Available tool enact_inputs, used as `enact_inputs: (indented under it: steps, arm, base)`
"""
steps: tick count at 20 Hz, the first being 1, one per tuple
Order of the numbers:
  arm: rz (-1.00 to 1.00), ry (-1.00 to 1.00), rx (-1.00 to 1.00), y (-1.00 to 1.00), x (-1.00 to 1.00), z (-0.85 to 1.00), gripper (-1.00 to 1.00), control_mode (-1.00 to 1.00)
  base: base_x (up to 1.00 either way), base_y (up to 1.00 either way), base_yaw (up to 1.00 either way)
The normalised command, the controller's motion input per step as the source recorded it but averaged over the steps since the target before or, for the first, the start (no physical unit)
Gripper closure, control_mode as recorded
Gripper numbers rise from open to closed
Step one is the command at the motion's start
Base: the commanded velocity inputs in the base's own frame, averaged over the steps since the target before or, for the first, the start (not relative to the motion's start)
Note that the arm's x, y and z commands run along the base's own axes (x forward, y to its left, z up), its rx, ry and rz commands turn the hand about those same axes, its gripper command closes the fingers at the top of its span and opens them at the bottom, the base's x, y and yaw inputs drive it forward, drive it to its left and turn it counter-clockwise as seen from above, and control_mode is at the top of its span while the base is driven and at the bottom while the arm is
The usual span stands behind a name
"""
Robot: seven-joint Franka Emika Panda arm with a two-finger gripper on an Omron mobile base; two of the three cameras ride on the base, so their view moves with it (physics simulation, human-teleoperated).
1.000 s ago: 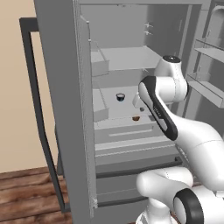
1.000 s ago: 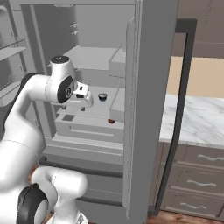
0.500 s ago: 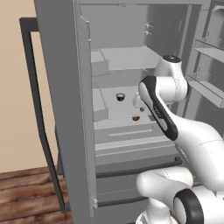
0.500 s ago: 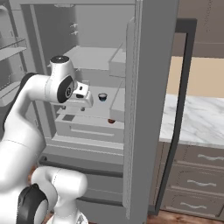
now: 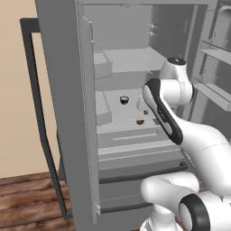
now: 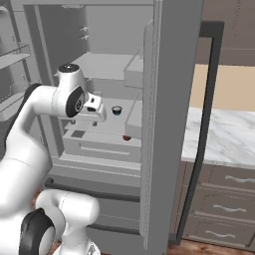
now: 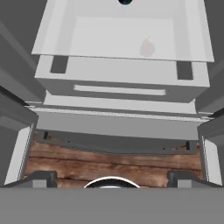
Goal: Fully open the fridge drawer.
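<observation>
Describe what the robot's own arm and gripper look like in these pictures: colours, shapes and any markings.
The arm is glossy white, built of rounded, tubular segments with dark grey to black bands and a dark cap at the joints. A boxy white hand carries the gripper, whose two small finger tips are dark grey and blocky. No cables or markings can be made out.

Light-grey fridge drawer (image 7: pixel 120 90) closed inside the open fridge (image 5: pixel 67 90).

base views: behind arm, left/right, share open fridge (image 5: pixel 67 90) | hand view: looks down, near
</observation>
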Motion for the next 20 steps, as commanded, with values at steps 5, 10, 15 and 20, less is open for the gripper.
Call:
enact_inputs:
  steps: [5,10,15,20]
  arm:
    - [0.00,0.00,0.00,0.01,0.38,-0.33,-1.00,-1.00]
    - [0.00,0.04,0.00,0.00,0.29,-0.57,-1.00,-1.00]
    - [0.00,0.00,0.00,0.00,0.37,-0.35,-1.00,-1.00]
    - [0.00,0.00,0.00,0.00,0.26,-0.10,-1.00,-1.00]
  base:
    - [0.00,0.00,0.00]
    - [0.00,0.00,0.00]
    - [0.00,0.00,0.00]
    - [0.00,0.00,0.00]
